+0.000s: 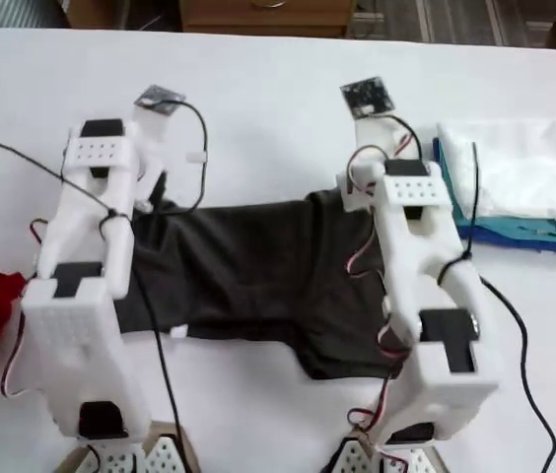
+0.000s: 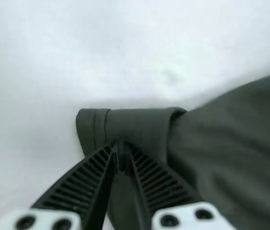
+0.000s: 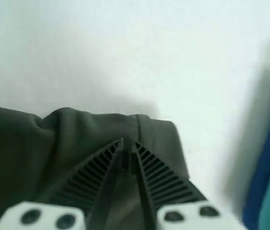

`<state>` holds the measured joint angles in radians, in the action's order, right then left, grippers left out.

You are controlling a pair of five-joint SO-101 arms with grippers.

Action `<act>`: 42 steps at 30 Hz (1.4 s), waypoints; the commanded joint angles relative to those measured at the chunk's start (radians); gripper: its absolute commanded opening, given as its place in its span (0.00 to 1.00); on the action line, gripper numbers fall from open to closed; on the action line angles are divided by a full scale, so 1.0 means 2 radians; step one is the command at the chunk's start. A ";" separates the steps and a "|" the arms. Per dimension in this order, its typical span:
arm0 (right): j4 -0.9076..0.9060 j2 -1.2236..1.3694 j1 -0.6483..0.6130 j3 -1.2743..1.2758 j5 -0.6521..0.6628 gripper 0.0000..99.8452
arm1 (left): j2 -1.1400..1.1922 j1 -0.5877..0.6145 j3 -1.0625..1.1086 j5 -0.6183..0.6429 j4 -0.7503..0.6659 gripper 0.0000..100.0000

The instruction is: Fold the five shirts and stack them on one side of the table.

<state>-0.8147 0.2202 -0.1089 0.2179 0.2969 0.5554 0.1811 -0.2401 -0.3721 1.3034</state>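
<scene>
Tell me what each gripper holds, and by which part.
Both hold the dark shirt: the left gripper pinches a hemmed edge, the right gripper another at the opposite end.

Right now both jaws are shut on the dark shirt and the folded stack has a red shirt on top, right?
No. The high view shows a white shirt on top of the stack; the rest holds, both jaws shut on the dark shirt.
</scene>
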 commanded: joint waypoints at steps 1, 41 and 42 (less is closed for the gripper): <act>-0.001 0.035 -0.002 -0.031 -0.005 0.02 | 0.018 0.021 -0.026 0.002 0.001 0.03; -0.058 -0.349 0.004 0.205 0.000 0.02 | -0.186 0.056 0.049 -0.072 0.174 0.03; -0.057 -0.358 0.004 0.222 0.001 0.02 | -0.223 0.055 0.103 -0.075 0.151 0.03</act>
<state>-0.9544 -0.3874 -0.0967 0.5708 0.2969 0.3498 0.2885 -0.3000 -0.4979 1.7008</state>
